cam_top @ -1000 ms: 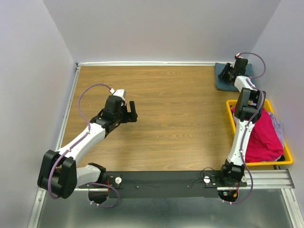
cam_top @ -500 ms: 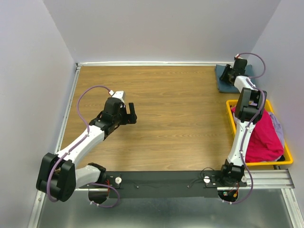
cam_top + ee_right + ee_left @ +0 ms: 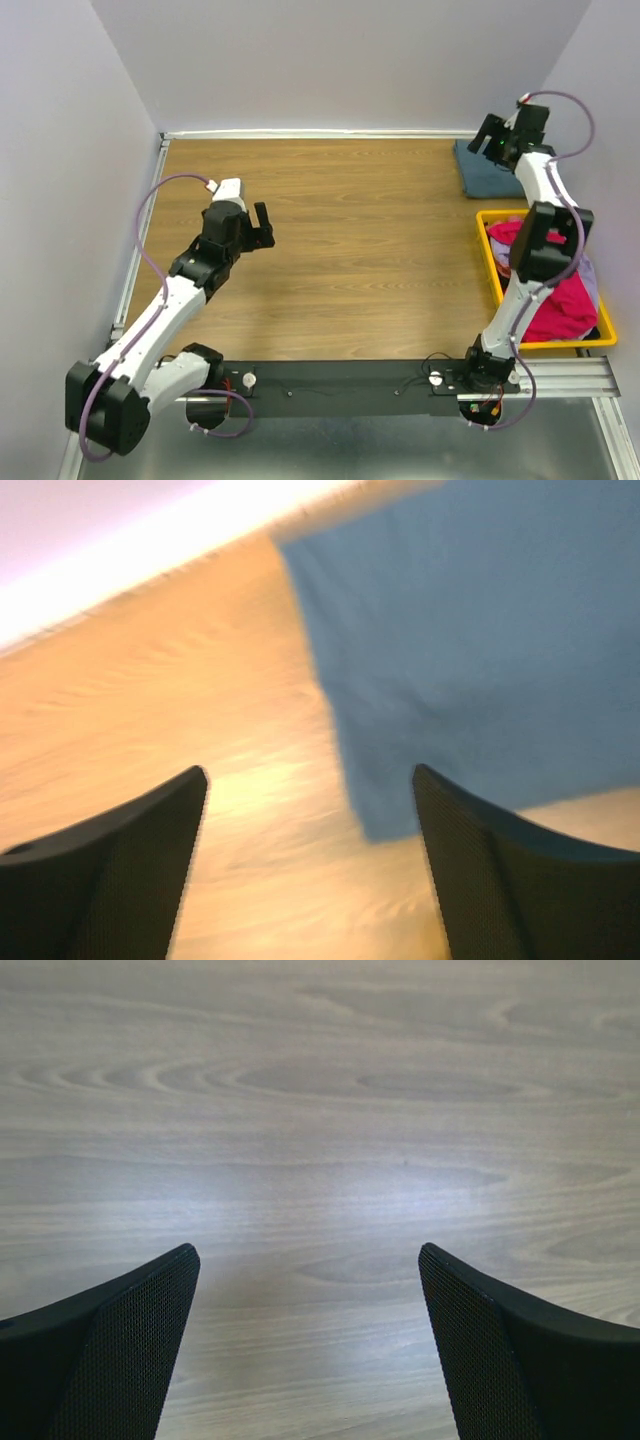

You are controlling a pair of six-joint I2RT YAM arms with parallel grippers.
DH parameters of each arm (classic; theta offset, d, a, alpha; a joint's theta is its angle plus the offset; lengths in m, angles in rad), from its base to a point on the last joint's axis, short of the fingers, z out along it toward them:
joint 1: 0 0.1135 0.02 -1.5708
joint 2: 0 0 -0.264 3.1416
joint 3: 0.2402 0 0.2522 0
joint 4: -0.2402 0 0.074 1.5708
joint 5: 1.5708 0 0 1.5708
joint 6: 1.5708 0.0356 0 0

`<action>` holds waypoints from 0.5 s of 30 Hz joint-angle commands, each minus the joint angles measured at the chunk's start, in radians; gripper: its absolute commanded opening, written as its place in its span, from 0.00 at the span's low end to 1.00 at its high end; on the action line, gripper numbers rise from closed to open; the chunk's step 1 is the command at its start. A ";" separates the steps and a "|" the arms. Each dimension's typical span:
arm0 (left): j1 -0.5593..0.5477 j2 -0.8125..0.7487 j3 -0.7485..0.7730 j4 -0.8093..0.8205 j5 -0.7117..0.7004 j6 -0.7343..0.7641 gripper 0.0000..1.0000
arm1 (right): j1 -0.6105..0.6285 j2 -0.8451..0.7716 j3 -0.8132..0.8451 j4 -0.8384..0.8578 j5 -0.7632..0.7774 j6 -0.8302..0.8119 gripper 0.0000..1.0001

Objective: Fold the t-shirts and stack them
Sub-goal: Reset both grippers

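Observation:
A slate blue-grey t-shirt (image 3: pixel 484 172) lies folded flat in the table's back right corner. My right gripper (image 3: pixel 489 135) hovers above it, open, holding nothing. In the right wrist view, which is blurred, the shirt (image 3: pixel 480 630) fills the upper right and its near corner lies between the open fingers of the right gripper (image 3: pixel 310 780). A magenta-pink t-shirt (image 3: pixel 563 300) is heaped in the yellow bin (image 3: pixel 560 343), with pale grey-blue cloth (image 3: pixel 590 272) beside it. My left gripper (image 3: pixel 262 225) is open over bare wood at mid-left, and the left wrist view shows it (image 3: pixel 310 1260) with only tabletop beneath.
The yellow bin stands at the table's right edge, close to the right arm. Pale walls close in the wooden table (image 3: pixel 380 250) at the back and on both sides. A black rail (image 3: pixel 350 385) carries both arm bases at the near edge.
The right gripper has opened and lifted off the folded blue-grey shirt, which stays in the corner. The left arm has drawn back a little toward the left.

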 commanded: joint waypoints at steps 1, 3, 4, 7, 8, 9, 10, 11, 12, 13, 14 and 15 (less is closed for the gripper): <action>0.005 -0.115 0.099 -0.083 -0.196 0.018 0.99 | -0.007 -0.285 -0.091 -0.033 0.017 0.048 0.94; 0.005 -0.173 0.148 -0.140 -0.282 0.019 0.98 | -0.009 -0.427 -0.160 -0.067 0.041 0.066 0.96; 0.008 -0.191 0.165 -0.157 -0.313 0.019 0.98 | -0.007 -0.482 -0.188 -0.080 0.064 0.071 0.96; 0.007 -0.266 0.222 -0.207 -0.408 0.038 0.98 | -0.007 -0.682 -0.269 -0.122 0.088 0.089 1.00; 0.008 -0.303 0.240 -0.218 -0.432 0.039 0.98 | -0.007 -0.731 -0.324 -0.137 0.100 0.091 1.00; 0.007 -0.322 0.248 -0.233 -0.472 0.041 0.98 | -0.007 -0.839 -0.353 -0.146 0.104 0.094 1.00; 0.008 -0.340 0.257 -0.238 -0.494 0.042 0.98 | -0.007 -0.892 -0.379 -0.157 0.120 0.100 1.00; 0.007 -0.377 0.260 -0.246 -0.514 0.039 0.98 | -0.007 -0.955 -0.434 -0.174 0.126 0.105 1.00; 0.008 -0.395 0.263 -0.250 -0.555 0.035 0.98 | -0.007 -1.008 -0.459 -0.182 0.129 0.105 1.00; 0.007 -0.414 0.263 -0.257 -0.570 0.027 0.98 | -0.007 -1.127 -0.485 -0.189 0.137 0.117 1.00; 0.008 -0.452 0.259 -0.255 -0.592 0.027 0.98 | -0.007 -1.183 -0.540 -0.195 0.140 0.118 1.00; 0.007 -0.470 0.256 -0.254 -0.601 0.029 0.98 | -0.007 -1.237 -0.561 -0.203 0.167 0.121 1.00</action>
